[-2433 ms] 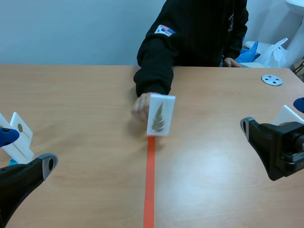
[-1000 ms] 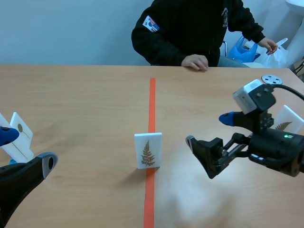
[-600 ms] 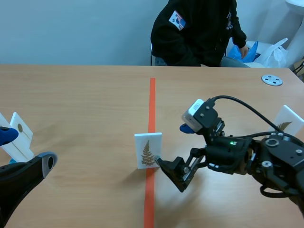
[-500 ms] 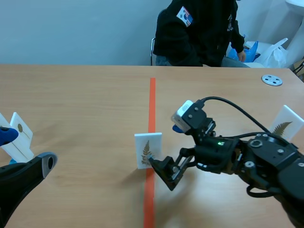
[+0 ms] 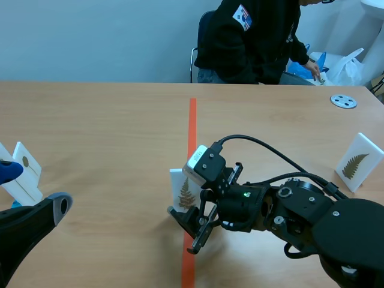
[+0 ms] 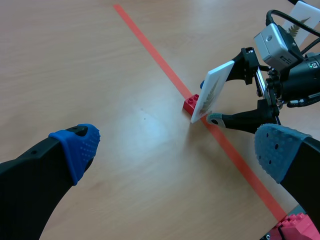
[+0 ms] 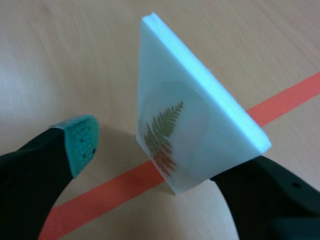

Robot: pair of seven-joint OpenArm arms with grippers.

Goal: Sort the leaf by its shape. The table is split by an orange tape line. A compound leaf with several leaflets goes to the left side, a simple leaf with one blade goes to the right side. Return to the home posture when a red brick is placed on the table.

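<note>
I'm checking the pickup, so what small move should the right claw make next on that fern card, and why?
Probably close the right claw: it straddles the fern card, which stands on the tape line, with one pad not yet touching it.

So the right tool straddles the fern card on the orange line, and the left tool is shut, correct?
No, the left tool is open: the left wrist view shows its fingers wide apart. The right tool does straddle the fern card on the orange line.
</note>
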